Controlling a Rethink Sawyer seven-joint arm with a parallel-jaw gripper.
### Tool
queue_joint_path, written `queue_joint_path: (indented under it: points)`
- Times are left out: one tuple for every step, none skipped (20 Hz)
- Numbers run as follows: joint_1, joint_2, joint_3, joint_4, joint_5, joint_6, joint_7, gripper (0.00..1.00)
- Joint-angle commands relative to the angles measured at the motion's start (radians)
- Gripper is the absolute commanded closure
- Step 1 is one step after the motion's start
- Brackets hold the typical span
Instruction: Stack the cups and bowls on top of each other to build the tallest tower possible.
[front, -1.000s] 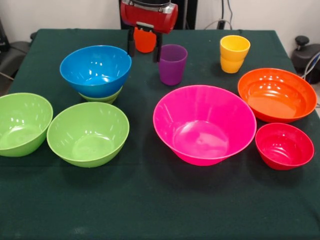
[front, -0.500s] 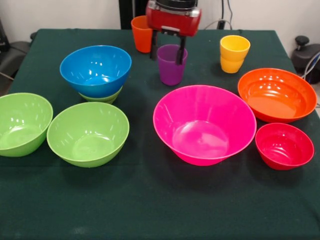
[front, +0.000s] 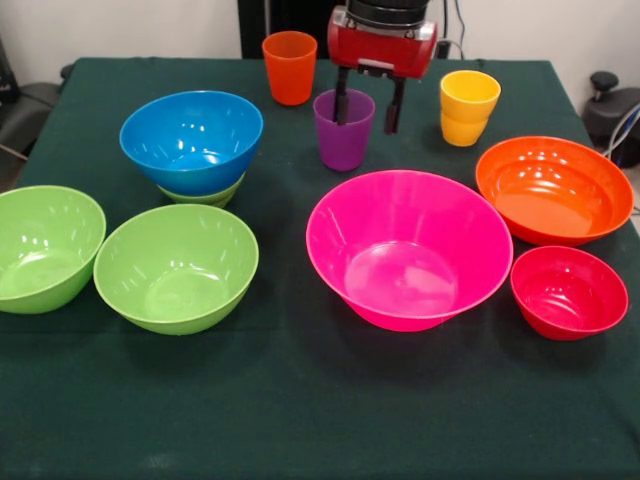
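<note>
The large glossy pink plastic bowl (front: 408, 247) sits nearest. At its 11 o'clock stands the translucent purple plastic tumbler (front: 344, 129), rim between the spread fingers of the gripper (front: 367, 101). It should centre before closing.

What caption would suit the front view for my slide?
Open tool hovering at the purple cup, among loose bowls and cups, with only the blue bowl nested on a green bowl.

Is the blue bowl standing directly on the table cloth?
No: the blue bowl sits nested in a lime green bowl, whose rim shows beneath it.
</note>
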Motion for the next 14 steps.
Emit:
queue_joint_path:
  points:
    - [-0.012, 0.029, -0.025, 0.019, 0.043, -0.063, 0.149, 0.0]
    - [-0.013, 0.038, -0.03, 0.017, 0.048, -0.071, 0.153, 0.0]
    - [-0.012, 0.046, -0.035, 0.017, 0.054, -0.08, 0.16, 0.0]
    - [-0.008, 0.054, -0.041, 0.018, 0.063, -0.085, 0.17, 0.0]
    - [0.005, 0.061, -0.057, 0.023, 0.075, -0.099, 0.194, 0.0]
    - [0.023, 0.065, -0.079, 0.03, 0.094, -0.105, 0.227, 0.0]
    - [0.048, 0.068, -0.106, 0.04, 0.118, -0.116, 0.267, 0.0]
    - [0.071, 0.07, -0.128, 0.048, 0.141, -0.121, 0.296, 0.0]
    - [0.094, 0.074, -0.152, 0.053, 0.164, -0.128, 0.322, 0.0]
    - [0.103, 0.077, -0.16, 0.06, 0.19, -0.135, 0.335, 0.0]
    - [0.123, 0.079, -0.179, 0.063, 0.216, -0.122, 0.352, 0.0]
    - [0.142, 0.079, -0.195, 0.066, 0.234, -0.113, 0.359, 0.0]
    - [0.167, 0.077, -0.218, 0.064, 0.252, -0.095, 0.362, 0.0]
    - [0.186, 0.072, -0.229, 0.066, 0.276, -0.06, 0.373, 0.0]
